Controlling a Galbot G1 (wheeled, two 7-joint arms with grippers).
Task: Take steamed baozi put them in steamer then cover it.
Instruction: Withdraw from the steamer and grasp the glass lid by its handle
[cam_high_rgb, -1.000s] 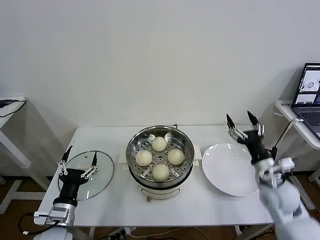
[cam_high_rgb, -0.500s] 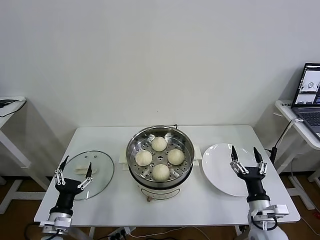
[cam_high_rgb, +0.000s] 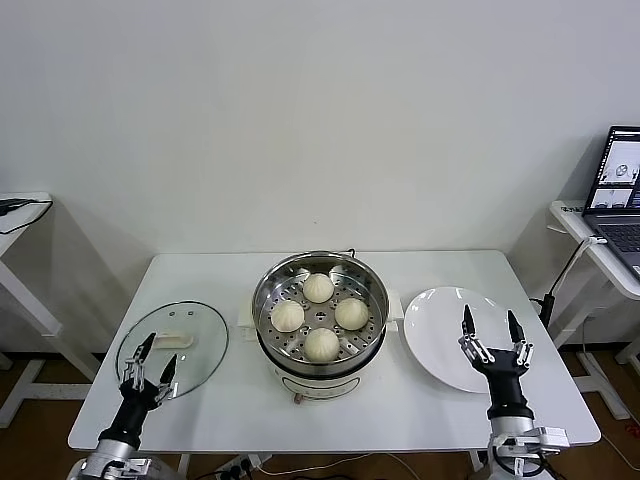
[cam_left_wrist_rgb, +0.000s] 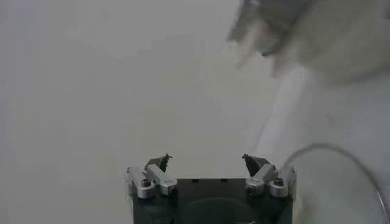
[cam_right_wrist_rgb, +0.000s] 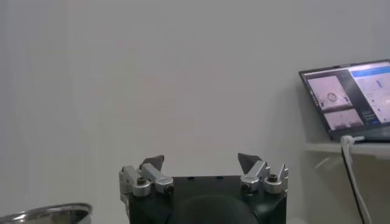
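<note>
Hanging at table's (cam_high_rgb: 430, 405) near edge — left gripper (cam_high_rgb: 150, 360), right gripper (cam_high_rgb: 491, 333), both spread, empty.

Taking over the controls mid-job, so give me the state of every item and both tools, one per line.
steamer: uncovered, holding four buns
steamed baozi: all four inside the steamer
cover: off, lying flat on the table left of the steamer
plate: empty, right of the steamer
left tool: open, empty, over the cover's near edge
right tool: open, empty, over the plate's near right part
laptop: screen on

Four baozi (cam_high_rgb: 319, 316), one steamer (cam_high_rgb: 268, 325), one cover (cam_high_rgb: 200, 335).
</note>
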